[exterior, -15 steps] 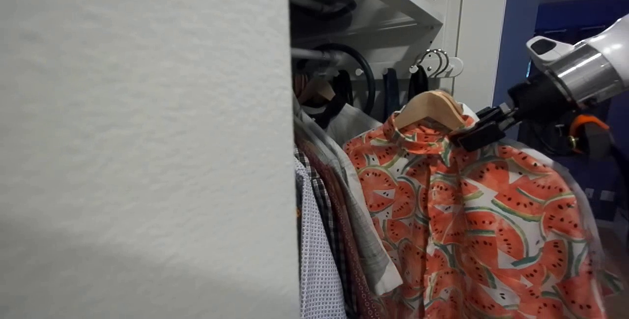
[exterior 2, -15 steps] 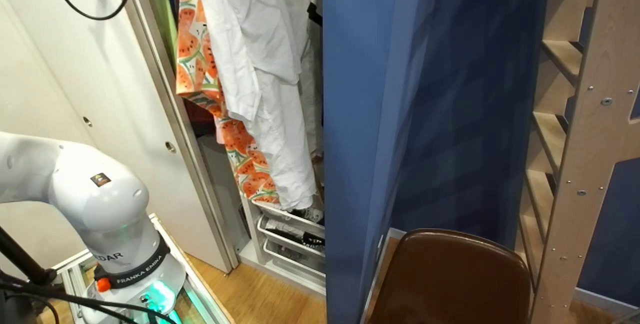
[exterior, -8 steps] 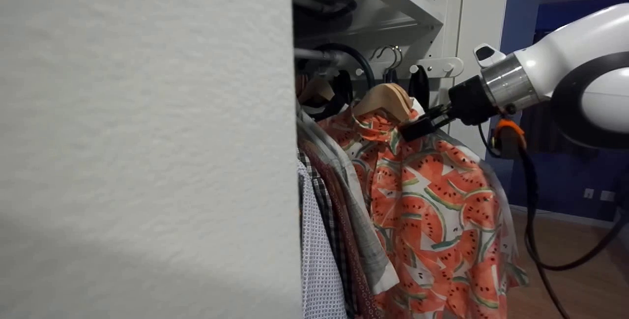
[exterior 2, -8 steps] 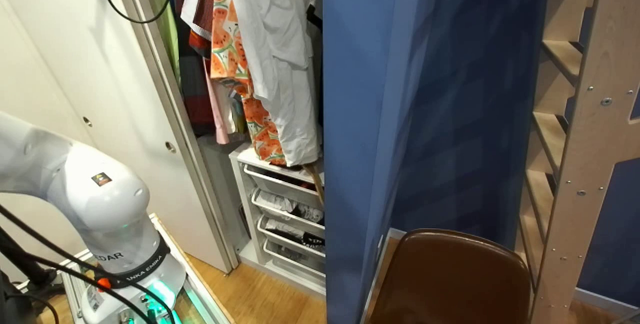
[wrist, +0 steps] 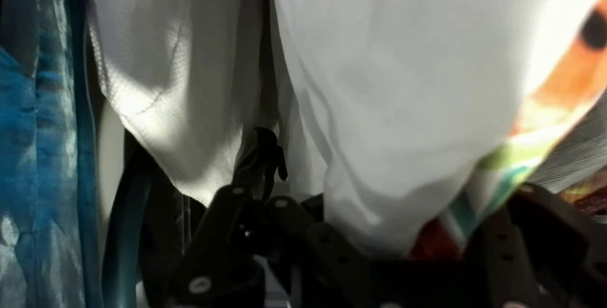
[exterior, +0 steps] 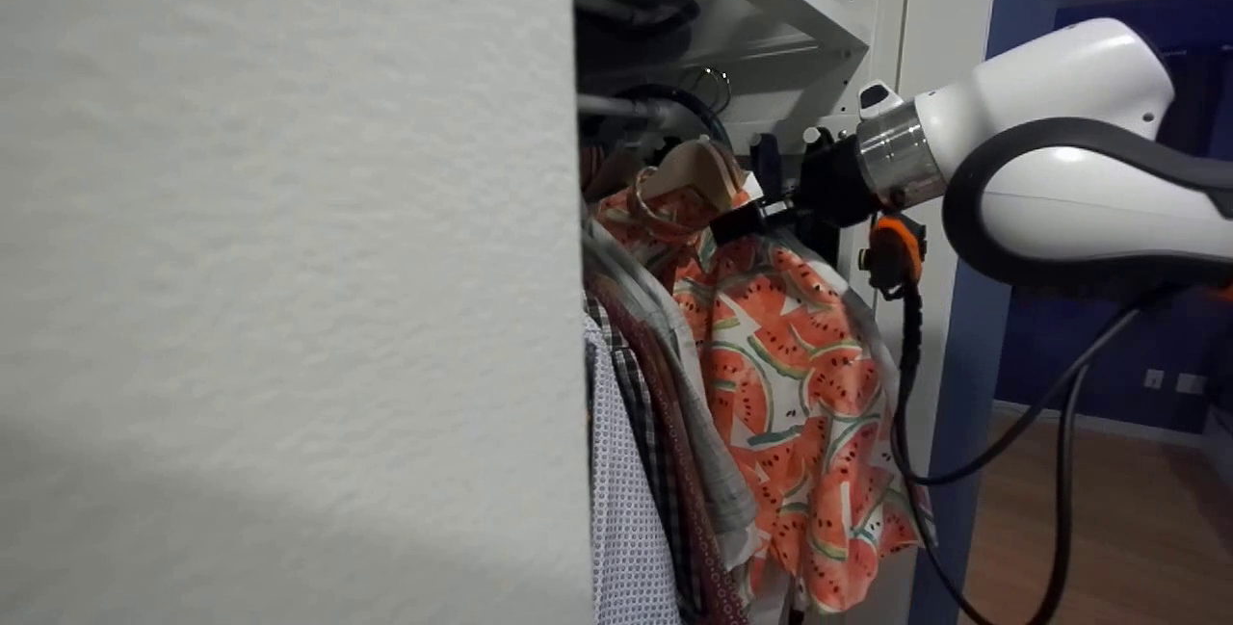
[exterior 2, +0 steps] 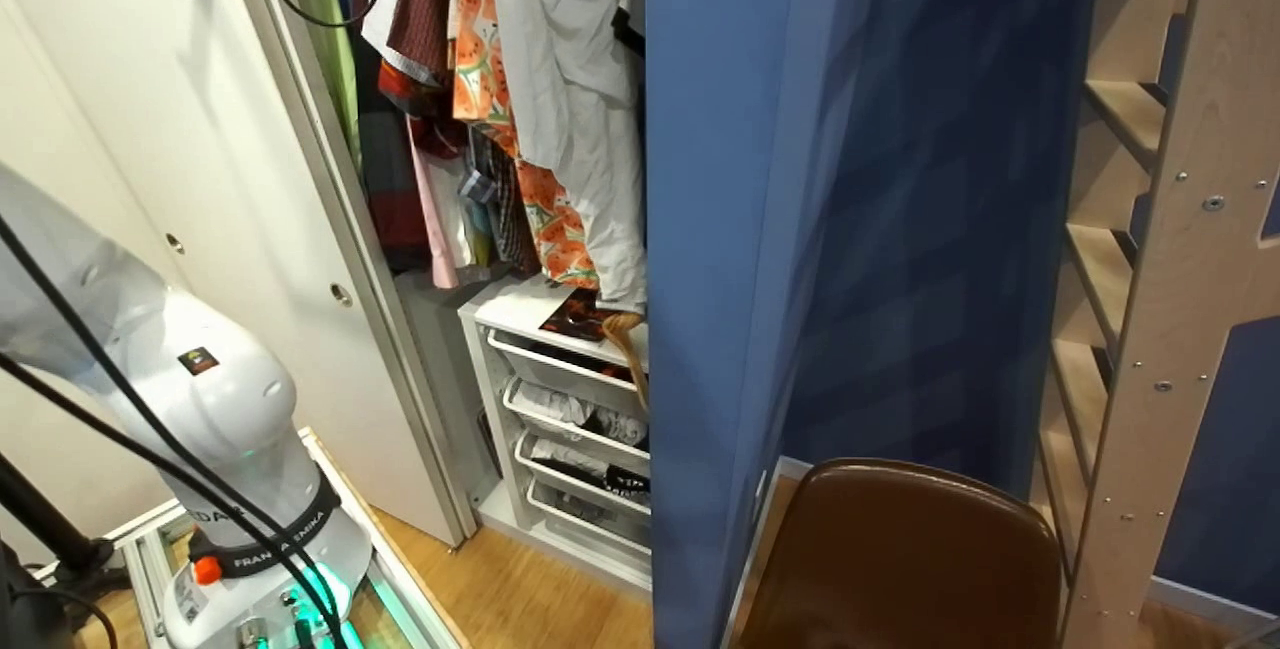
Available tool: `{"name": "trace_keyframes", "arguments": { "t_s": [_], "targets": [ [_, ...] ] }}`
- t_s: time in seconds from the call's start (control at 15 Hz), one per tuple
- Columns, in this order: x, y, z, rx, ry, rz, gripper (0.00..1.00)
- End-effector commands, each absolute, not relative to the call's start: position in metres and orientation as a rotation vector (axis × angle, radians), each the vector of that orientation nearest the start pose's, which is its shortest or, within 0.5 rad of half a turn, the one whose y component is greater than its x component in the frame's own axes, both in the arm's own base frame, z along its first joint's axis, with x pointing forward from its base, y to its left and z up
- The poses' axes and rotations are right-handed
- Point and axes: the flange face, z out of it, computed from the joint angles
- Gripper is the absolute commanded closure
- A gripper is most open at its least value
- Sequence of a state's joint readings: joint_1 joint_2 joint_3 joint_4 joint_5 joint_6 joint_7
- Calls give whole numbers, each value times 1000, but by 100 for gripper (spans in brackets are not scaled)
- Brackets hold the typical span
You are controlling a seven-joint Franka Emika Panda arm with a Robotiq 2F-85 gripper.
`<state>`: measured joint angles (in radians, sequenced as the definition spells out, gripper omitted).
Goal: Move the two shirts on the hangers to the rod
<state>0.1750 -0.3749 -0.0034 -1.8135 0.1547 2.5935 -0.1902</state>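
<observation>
“FRAN” “EMIKA” (middle letters out of view) on the black band (exterior 2: 250, 557), “DA” on the arm (exterior 2: 225, 404) above.

In an exterior view the top edge is cutting off the white shirt (exterior 2: 570, 69) and melon shirt (exterior 2: 480, 39), and the blue wall (exterior 2: 705, 259) is hiding the right ends of the drawers (exterior 2: 575, 414). In an exterior view the pale wall (exterior: 289, 278) is hiding part of the rod (exterior: 616, 106), the hooks (exterior: 713, 73) are blurring, and the melon shirt is covering most of the white one. The gripper (exterior: 737, 221) is clamping a spot that the shirts are hiding in the wrist view
</observation>
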Motion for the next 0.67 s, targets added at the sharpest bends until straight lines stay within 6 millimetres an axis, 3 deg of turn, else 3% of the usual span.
{"name": "trace_keyframes", "arguments": {
  "t_s": [0.0, 0.33, 0.4, 0.6],
  "targets": [
    [484, 87, 854, -2398, -252, -1767, 99],
    [509, 103, 849, -2289, -165, -1815, 99],
    [505, 100, 824, -2390, -216, -1713, 96],
    [513, 104, 823, -2367, -202, -1725, 96]
  ]
}}
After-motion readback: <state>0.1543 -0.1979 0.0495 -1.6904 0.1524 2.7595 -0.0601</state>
